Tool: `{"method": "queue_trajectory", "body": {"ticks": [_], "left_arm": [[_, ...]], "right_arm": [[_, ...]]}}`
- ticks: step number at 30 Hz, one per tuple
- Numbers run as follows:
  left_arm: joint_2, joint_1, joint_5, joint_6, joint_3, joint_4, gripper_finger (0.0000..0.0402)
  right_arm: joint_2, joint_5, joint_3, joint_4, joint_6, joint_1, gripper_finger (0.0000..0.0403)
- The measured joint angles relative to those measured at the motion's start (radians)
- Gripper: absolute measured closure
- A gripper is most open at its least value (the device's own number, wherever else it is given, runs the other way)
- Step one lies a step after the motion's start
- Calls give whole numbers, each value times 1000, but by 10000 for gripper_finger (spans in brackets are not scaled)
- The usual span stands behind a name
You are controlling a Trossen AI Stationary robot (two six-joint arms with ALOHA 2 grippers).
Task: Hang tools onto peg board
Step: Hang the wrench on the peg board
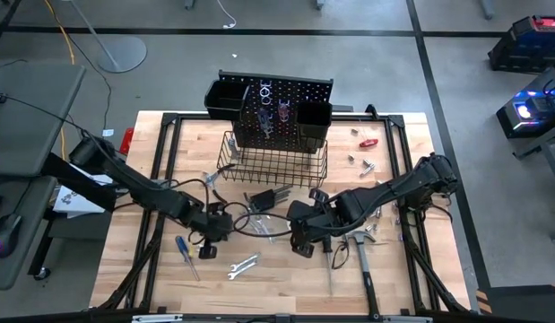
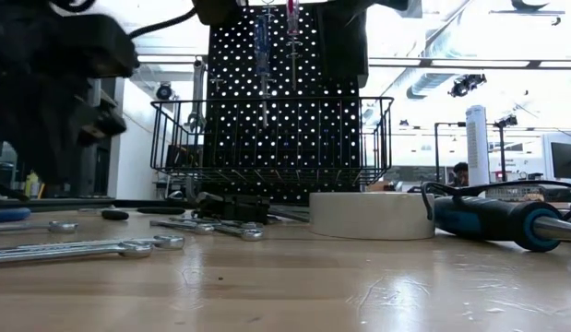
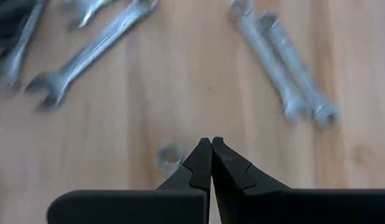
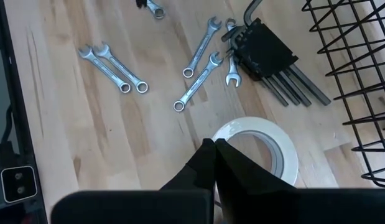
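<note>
Wooden worktop [image 1: 169, 278] is carrying wrenches [image 4: 114, 68] and tape [image 4: 267, 146]; left gripper [image 3: 211, 146] and right gripper [image 4: 214, 146] are hovering clenched, empty.

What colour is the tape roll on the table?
White; the tape roll shows best in the right wrist view.

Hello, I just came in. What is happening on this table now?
A two-armed robot is hanging tools on the peg board, which stands at the far side of the table. A few tools already hang on the board. Both grippers are shut and hold nothing. The left gripper is low over the wood near a pair of wrenches. The right gripper hovers over the white tape roll. A hammer and a blue screwdriver lie on the table too.
</note>
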Motion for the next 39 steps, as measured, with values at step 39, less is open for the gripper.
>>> {"method": "queue_trajectory", "body": {"ticks": [39], "left_arm": [[236, 47, -37, 26, -16, 123, 402]], "right_arm": [[1, 25, -1, -37, 74, 0, 403]]}}
